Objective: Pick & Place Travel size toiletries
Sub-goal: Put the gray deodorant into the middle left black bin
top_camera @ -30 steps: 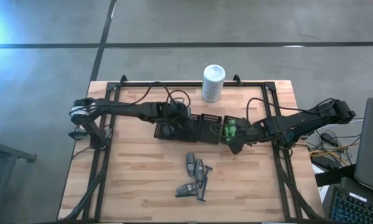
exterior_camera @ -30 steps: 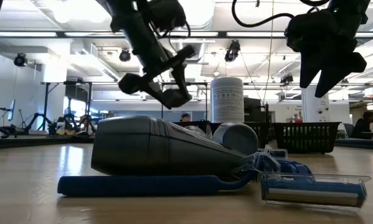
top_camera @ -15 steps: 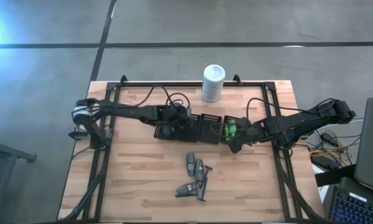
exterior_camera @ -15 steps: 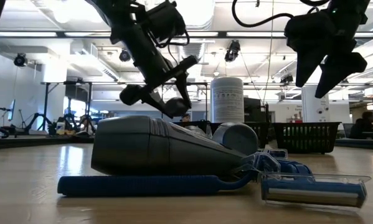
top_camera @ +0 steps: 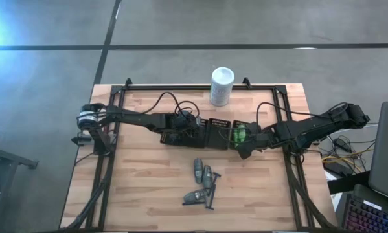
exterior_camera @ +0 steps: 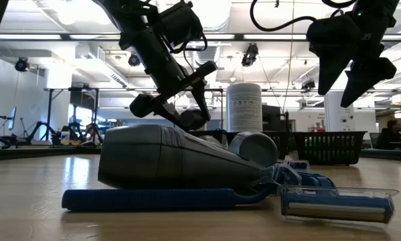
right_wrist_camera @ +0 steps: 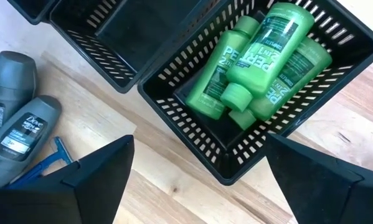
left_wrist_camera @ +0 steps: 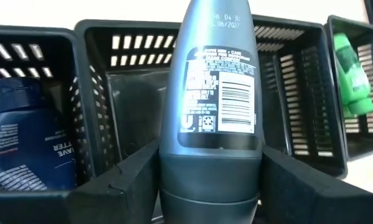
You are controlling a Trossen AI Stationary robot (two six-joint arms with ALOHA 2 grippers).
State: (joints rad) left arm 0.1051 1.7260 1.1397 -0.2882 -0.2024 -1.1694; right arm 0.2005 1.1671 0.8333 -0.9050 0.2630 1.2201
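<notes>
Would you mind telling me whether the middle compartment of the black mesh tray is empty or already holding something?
Empty, as far as shown: the left wrist view shows only bare mesh inside the middle compartment, behind the grey deodorant held by the left end effector.

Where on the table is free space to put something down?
Bare wood lies between the left frame rail and the deodorant pile, and between that pile and the right rail. It is crowded at the black baskets, where both arms work.
</notes>
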